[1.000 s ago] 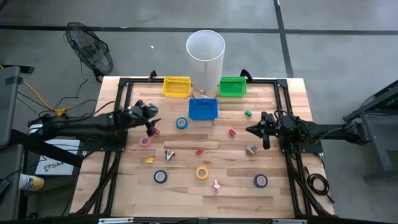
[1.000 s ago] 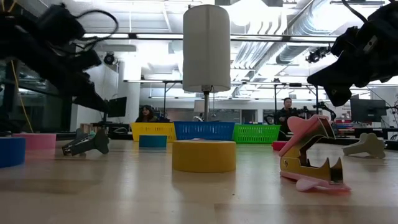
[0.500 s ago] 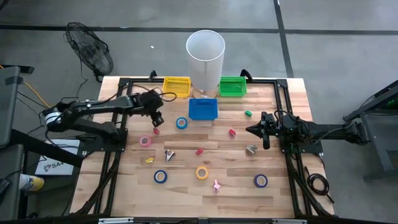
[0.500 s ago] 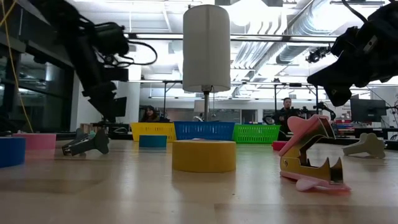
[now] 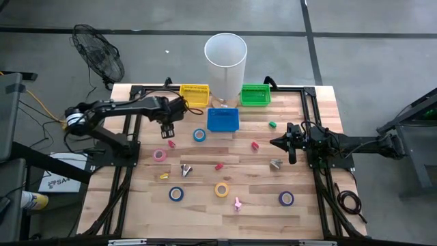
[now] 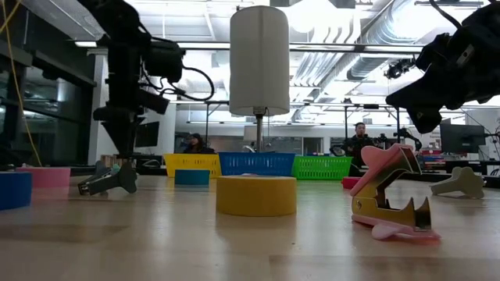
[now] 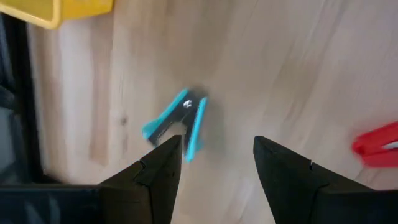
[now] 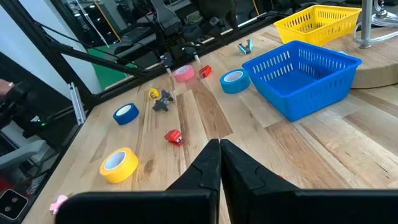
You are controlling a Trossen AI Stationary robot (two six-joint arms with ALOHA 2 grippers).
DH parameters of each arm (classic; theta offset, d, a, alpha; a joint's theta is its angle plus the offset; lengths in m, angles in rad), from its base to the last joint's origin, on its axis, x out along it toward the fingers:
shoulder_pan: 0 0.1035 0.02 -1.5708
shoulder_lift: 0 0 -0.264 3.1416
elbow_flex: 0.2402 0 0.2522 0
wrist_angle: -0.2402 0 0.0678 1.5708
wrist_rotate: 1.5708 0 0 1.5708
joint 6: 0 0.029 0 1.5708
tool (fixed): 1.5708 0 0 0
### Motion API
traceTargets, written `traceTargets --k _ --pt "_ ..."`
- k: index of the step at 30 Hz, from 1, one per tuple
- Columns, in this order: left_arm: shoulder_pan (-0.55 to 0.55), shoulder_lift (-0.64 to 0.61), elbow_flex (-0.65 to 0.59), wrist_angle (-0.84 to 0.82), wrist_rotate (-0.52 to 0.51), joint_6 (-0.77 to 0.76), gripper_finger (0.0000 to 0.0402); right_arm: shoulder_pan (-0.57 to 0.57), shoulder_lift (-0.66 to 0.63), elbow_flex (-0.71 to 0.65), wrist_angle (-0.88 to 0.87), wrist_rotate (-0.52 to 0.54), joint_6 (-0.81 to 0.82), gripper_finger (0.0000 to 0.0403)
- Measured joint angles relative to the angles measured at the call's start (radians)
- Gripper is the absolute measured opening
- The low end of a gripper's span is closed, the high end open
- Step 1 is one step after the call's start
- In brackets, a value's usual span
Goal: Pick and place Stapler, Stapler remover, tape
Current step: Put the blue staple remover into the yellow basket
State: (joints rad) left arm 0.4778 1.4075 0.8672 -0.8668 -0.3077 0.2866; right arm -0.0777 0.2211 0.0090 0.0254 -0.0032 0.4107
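Fingers of the left gripper (image 7: 216, 163) are being held apart above a teal staple remover (image 7: 177, 121). The right gripper (image 5: 282, 143) is being kept shut, empty, at the table's (image 5: 300, 171) right side.

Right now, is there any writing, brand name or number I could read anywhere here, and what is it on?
"SA…": cut-off dark letters on a white sheet on the floor left of the table; the rest is hidden.
Nothing else: the tape rolls, the baskets and the white cylinder show no readable print.
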Motion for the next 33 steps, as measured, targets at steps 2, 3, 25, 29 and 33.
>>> traceTargets --k 2,3,25,29,33 --pt "0.000 0.017 0.005 -0.006 -0.013 0.034 0.0195 0.000 0.000 0.000 0.000 0.000 0.000 0.0000" --pt "0.000 0.023 0.005 -0.006 -0.013 0.063 0.0195 0.000 0.000 0.000 0.000 0.000 0.000 0.0000" --pt "0.018 0.044 -0.028 0.088 -0.017 0.437 0.0274 0.000 0.000 0.000 0.000 0.000 0.000 0.0000" --pt "0.069 0.066 -0.029 0.089 -0.016 0.446 0.0279 0.000 0.000 0.000 0.000 0.000 0.000 0.0000" --pt "0.115 0.099 -0.029 0.100 -0.013 0.455 0.0280 0.000 0.000 0.000 0.000 0.000 0.000 0.0000"
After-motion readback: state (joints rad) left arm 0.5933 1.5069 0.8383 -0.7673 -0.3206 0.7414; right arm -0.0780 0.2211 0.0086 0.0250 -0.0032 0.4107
